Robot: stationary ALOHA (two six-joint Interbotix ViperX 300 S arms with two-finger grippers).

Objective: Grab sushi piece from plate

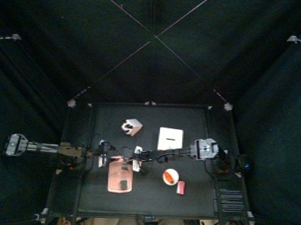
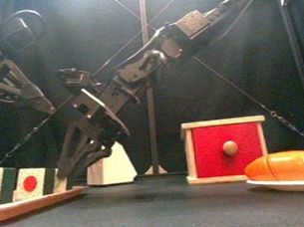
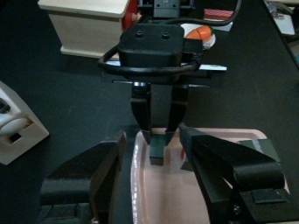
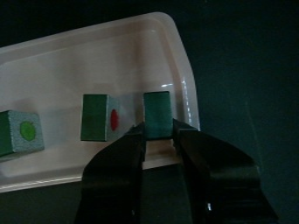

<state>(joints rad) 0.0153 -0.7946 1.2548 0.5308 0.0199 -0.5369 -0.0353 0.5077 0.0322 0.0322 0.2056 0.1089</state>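
Reach made, grab not yet closed — lift still to come, by the look of it.

At the counter's [image 1: 194,176] left, near side: the long pale-pink plate [image 4: 70,52], carrying three sushi pieces in a row — a green-topped one with a pale side and green dot [image 4: 20,131], a middle piece with white side and red dot [image 4: 103,116], and the end sushi piece [image 4: 156,107] nearest the plate's rounded corner. Left gripper [image 3: 158,162] high over the plate, jaws apart, holding nothing, waiting.

Over the plate, reaching across from the right: right gripper [image 4: 160,140], jaws apart and straddling the end sushi piece, tips just at its sides but not visibly pressing. Remaining, as judged: close, then raise.

Further right and farther back: one pale block with holes [image 1: 128,128], one cream box with a red front and knob [image 2: 226,149]. Near right — one small round plate [image 2: 292,182] bearing an orange-red food item [image 2: 283,164].
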